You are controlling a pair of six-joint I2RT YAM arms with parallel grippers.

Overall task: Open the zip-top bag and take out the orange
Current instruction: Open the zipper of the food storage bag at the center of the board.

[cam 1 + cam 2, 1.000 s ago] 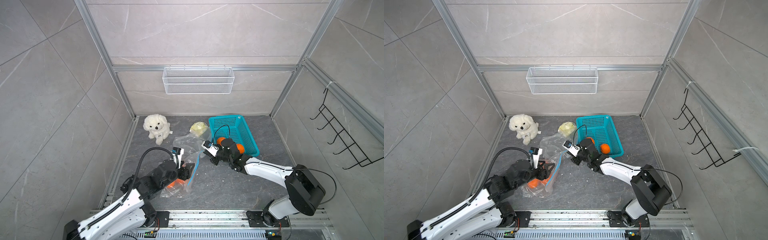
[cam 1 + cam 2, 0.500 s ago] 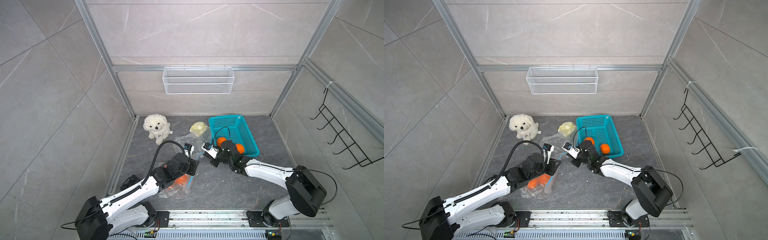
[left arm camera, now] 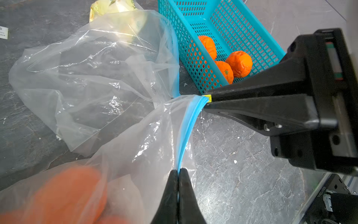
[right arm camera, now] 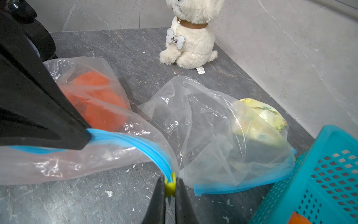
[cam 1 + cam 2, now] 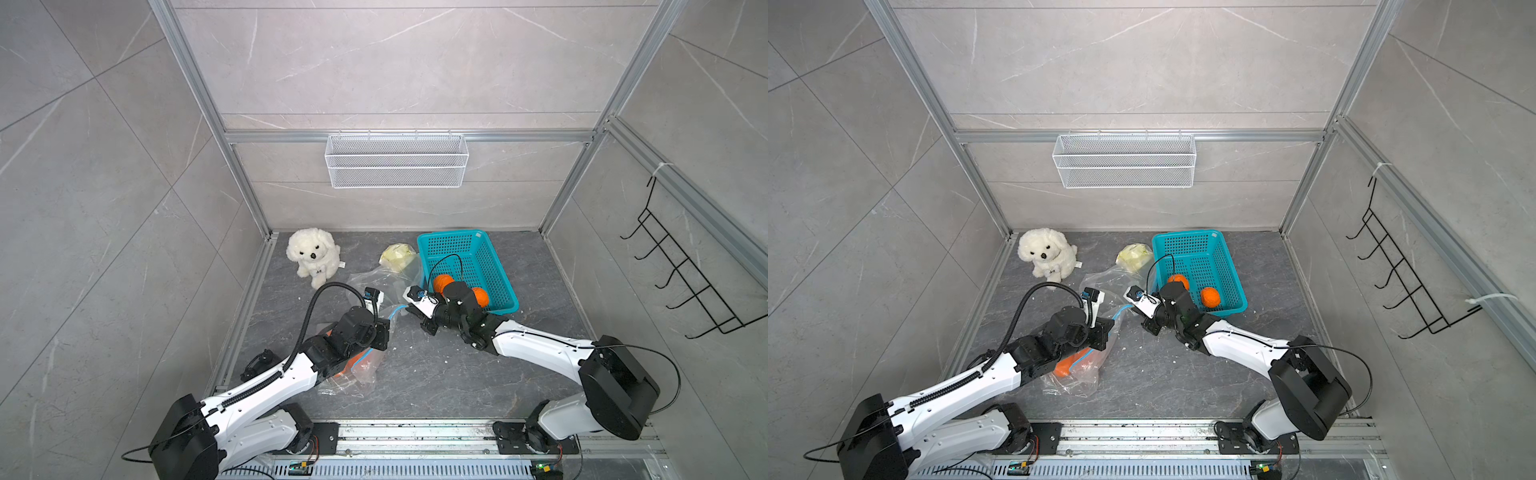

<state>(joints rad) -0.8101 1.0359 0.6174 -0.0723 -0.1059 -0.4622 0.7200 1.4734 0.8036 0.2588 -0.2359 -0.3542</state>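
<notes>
- Both arms hold one crinkled, clear zip-top bag (image 3: pixel 147 135): the tapered black left fingers (image 3: pixel 168 197) pinch shut on its blue zip strip (image 3: pixel 190 120), and the right fingers (image 4: pixel 157 201) clamp its small yellow slider (image 4: pixel 170 186).
- Round oranges (image 4: pixel 100 114) sit inside it, low on the dark, veined tabletop (image 3: pixel 232 164).
- Another slack, crumpled bag (image 3: pixel 87 67) lies just beside it, with a perforated teal basket (image 3: pixel 189 64) at that bag's edge; bare tabletop spreads toward the right arm's base.

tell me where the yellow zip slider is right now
In the right wrist view the yellow slider sits pinched in the right gripper, at the end of the blue zip strip, near the teal basket.
</notes>
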